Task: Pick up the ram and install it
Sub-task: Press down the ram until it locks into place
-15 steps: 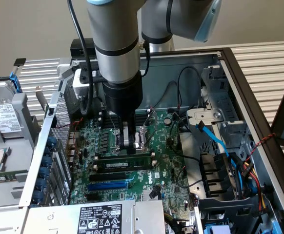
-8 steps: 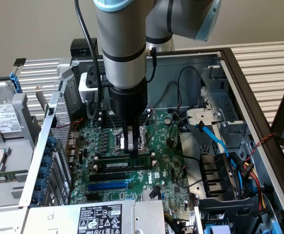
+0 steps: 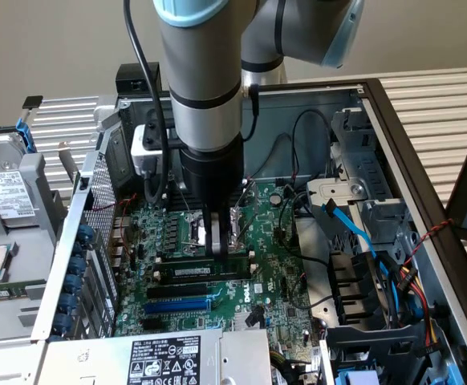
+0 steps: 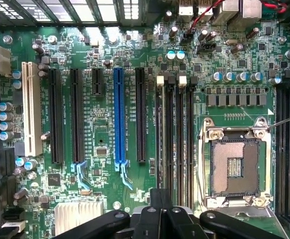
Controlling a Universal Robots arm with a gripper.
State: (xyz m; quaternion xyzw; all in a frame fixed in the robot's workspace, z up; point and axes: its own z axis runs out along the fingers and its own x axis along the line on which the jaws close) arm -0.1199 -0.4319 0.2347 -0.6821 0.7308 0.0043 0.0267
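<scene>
green motherboard, blue expansion slot, dark-green ram

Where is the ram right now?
In the exterior view the ram lies along a black memory slot on the motherboard, under the shut gripper, with the blue expansion slot nearer the camera.

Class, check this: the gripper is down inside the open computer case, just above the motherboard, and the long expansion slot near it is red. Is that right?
Not quite: the long expansion slot is blue, as the wrist view shows. The rest holds: the gripper is down inside the open computer case, just above the motherboard.
</scene>
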